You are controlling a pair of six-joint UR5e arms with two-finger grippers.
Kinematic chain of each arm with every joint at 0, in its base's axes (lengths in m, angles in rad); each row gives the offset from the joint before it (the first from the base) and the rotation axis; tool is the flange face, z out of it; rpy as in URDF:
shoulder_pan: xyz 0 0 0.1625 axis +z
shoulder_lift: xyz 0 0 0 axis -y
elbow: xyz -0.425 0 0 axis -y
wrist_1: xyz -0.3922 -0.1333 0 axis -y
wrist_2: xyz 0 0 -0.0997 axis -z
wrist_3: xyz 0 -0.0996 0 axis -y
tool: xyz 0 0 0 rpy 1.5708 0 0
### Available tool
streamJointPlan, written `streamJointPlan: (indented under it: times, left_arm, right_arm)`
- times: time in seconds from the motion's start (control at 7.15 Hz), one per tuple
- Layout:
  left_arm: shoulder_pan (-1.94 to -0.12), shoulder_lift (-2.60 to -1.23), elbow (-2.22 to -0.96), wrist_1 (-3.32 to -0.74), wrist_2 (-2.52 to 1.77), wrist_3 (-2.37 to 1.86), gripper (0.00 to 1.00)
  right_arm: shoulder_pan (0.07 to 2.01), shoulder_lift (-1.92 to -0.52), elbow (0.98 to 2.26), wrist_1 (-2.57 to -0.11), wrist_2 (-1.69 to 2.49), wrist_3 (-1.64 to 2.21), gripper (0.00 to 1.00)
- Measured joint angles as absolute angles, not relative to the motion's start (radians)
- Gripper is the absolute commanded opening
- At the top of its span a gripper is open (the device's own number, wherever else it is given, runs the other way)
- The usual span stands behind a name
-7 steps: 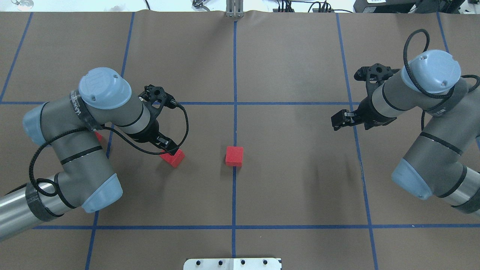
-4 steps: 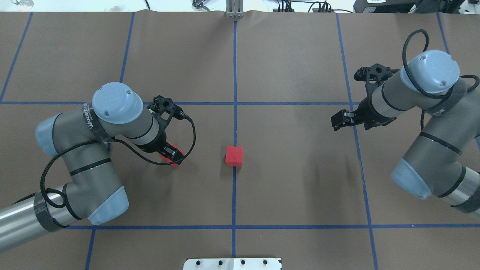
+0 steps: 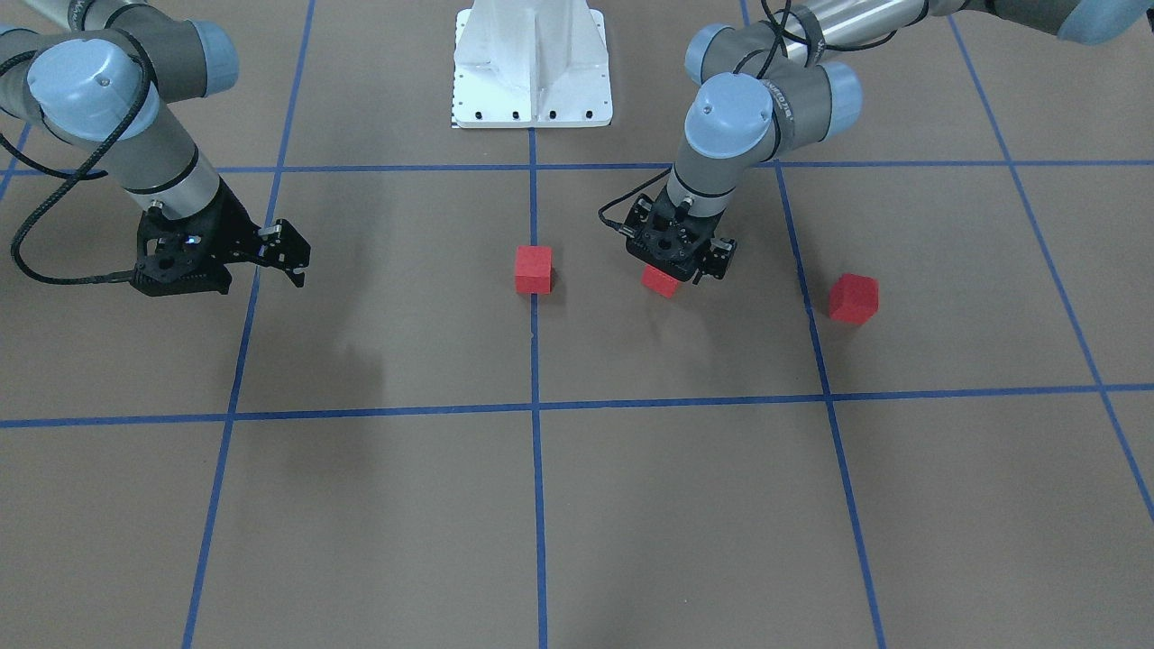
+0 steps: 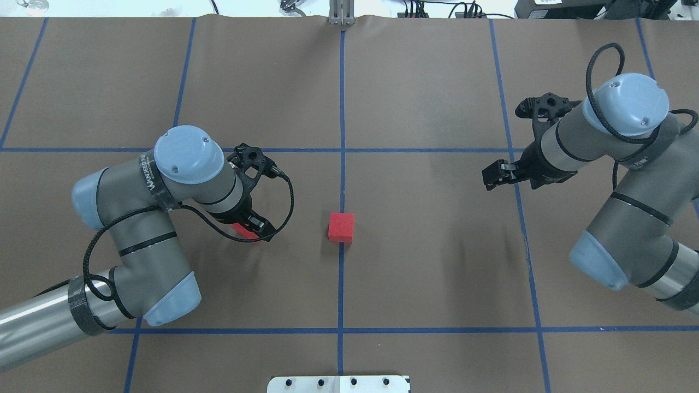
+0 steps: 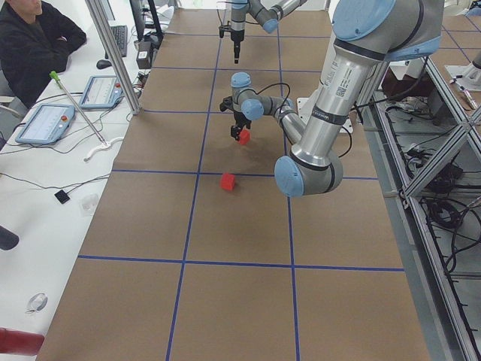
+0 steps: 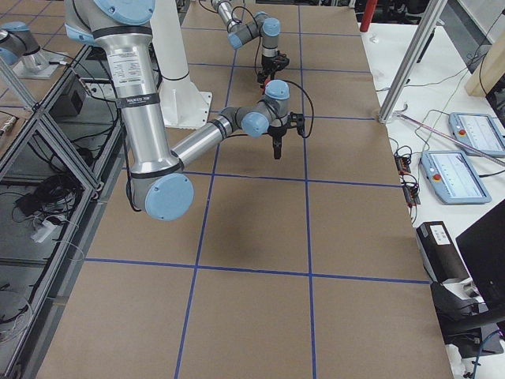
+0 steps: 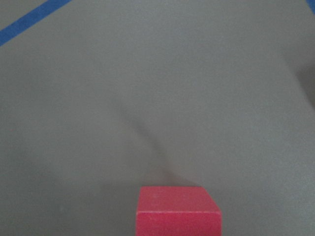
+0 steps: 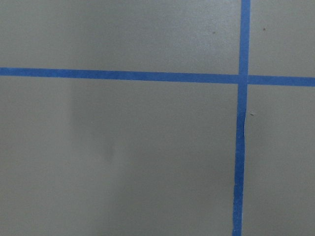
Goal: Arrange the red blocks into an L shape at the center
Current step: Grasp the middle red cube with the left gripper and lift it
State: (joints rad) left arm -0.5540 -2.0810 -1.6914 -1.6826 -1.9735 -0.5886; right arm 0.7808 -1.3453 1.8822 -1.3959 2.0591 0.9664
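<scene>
One red block (image 4: 341, 227) (image 3: 533, 269) lies on the middle blue line in the center patch (image 4: 382, 191). A second red block (image 4: 243, 231) (image 3: 660, 282) lies on the floor left of it, partly covered by my left gripper (image 4: 255, 228) (image 3: 678, 269). That gripper points down over it and looks open. The left wrist view shows this block (image 7: 178, 211) at its bottom edge. The third red block (image 3: 853, 298) (image 5: 228, 181) lies further out on my left and is hidden under the left arm in the overhead view. My right gripper (image 4: 489, 179) (image 3: 290, 260) is open and empty, far from the blocks.
Blue tape lines (image 4: 342, 109) split the brown floor into squares. The white robot base (image 3: 532, 63) stands at the near edge. The right wrist view shows only a tape crossing (image 8: 242, 78). Operators' tables and tablets (image 5: 45, 120) flank the far side.
My left arm has swung toward the middle and its gripper has come over the second block, now covering most of it. The center block and the right arm have not moved.
</scene>
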Motion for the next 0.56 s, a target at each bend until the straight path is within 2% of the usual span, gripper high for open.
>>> streamJointPlan:
  times: [0.14, 0.56]
  left_arm:
    - [-0.553, -2.093, -1.673, -1.683, -1.973, -0.587, 0.00]
    - [-0.557, -2.109, -1.660, -1.681, -1.973, -0.586, 0.00]
  right_arm:
    - [0.781, -1.345, 1.882, -1.396, 2.059, 0.966, 0.99]
    - [0.781, -1.345, 1.881, -1.396, 2.059, 0.966, 0.99]
